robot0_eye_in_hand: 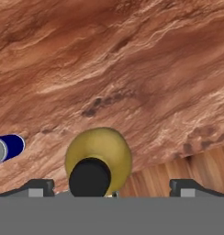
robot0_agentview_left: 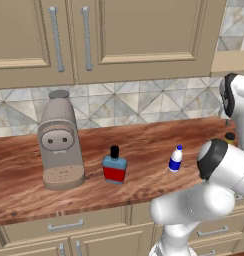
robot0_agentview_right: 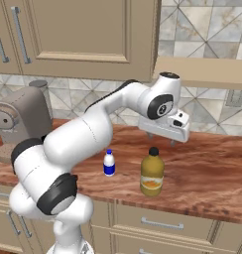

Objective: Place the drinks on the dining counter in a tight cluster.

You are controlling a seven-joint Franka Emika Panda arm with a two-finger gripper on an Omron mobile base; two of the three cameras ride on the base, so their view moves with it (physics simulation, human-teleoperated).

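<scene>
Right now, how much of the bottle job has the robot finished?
Nothing looks done yet. The amber bottle, white bottle and blue flask all stand apart on the wood-grain counter under the wall cabinets. In hand: the end effector hangs open above the amber bottle, holding nothing. Left: grab each bottle and group all three tightly on the dining counter.

Brightness: even and moderate in all three views, with no dark corners.
Light source: diffuse; direction cannot be told.
Shadows: faint; a soft dark patch lies under the squat blue flask with red label (robot0_agentview_left: 114, 168), and little shows under the tall amber-yellow bottle with dark cap (robot0_agentview_right: 152, 174).
Glare: mild sheen on the white glossy robot arm (robot0_agentview_right: 83, 139); pale streaks on the reddish-brown wood-grain surface (robot0_eye_in_hand: 132, 69).
Sharpness: rendered and soft, with slightly jagged edges; wood grain smeared in the hand view.
Edge distortion: none noticeable.
</scene>
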